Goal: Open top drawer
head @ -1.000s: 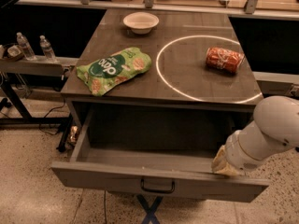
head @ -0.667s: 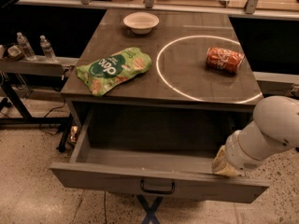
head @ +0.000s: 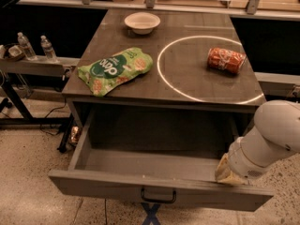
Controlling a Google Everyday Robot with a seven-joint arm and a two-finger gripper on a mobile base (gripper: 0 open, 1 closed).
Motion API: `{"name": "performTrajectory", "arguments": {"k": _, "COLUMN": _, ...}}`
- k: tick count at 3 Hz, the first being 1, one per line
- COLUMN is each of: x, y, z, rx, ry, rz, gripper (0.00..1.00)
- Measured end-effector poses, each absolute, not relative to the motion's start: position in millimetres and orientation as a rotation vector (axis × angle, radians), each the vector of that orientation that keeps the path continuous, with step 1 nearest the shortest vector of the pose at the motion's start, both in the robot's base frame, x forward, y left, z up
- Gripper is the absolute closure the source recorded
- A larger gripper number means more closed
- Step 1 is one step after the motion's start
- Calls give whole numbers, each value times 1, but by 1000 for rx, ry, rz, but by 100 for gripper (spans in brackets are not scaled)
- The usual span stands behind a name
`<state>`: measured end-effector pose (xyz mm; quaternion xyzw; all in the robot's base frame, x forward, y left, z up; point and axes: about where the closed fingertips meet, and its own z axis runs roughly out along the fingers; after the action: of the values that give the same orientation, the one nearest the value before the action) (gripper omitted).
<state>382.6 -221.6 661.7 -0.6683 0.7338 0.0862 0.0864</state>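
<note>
the gripper (head: pixel 228 171) sits at the front rim of the top drawer (head: pixel 154 161), which stands pulled out and stretches mostly left of it below the counter (head: pixel 187 86); i cannot tell its grip.

At the lower right of the frame, the robot's smooth white arm (head: pixel 271 136) is built of thick, rounded, tube-like segments, with a darker seam ringing the wrist. The blunt pale tan gripper (head: pixel 226 171) caps the arm's lower-left end.
</note>
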Motion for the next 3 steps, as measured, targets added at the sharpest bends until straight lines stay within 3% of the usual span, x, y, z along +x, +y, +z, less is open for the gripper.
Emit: {"name": "performTrajectory", "arguments": {"k": 3, "x": 358, "y": -231, "z": 664, "rx": -2099, "ry": 2231, "rz": 279, "gripper": 100}}
